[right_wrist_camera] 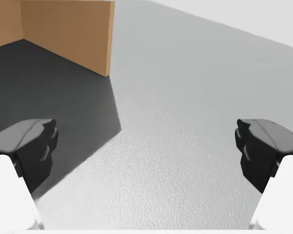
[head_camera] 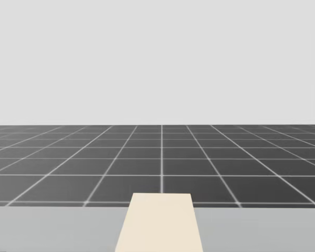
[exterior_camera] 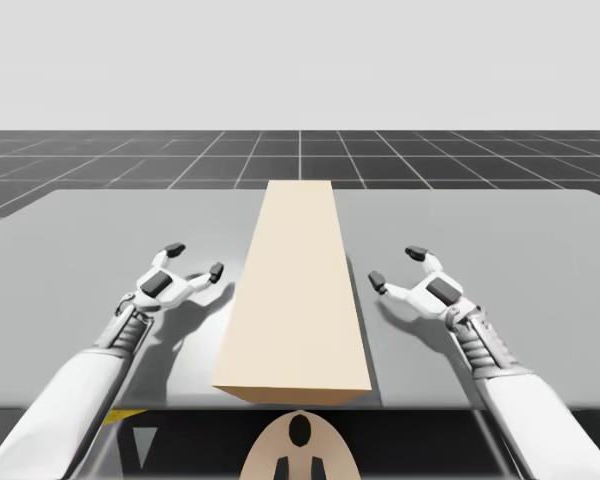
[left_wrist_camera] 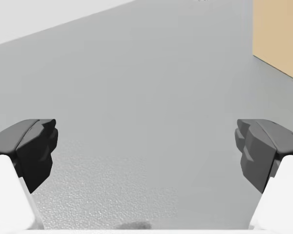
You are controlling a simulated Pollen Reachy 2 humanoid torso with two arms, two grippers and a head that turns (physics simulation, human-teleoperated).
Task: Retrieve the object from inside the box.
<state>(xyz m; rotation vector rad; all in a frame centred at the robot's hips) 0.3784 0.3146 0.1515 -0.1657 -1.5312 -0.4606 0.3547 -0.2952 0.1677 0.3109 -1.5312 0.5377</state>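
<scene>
Long beige box (exterior_camera: pixel 295 290) lies lengthwise mid-worktop (exterior_camera: pixel 80 240) — contents hidden. Left claw (exterior_camera: pixel 195 259) and right claw (exterior_camera: pixel 396 267) flank it, one each side — both released, fingers spread wide, clear of the box.

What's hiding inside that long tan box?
I see only the outside of the tan box: a plain flat top and side walls, sitting on the grey table. The top covers the inside, so anything in there is hidden.
</scene>
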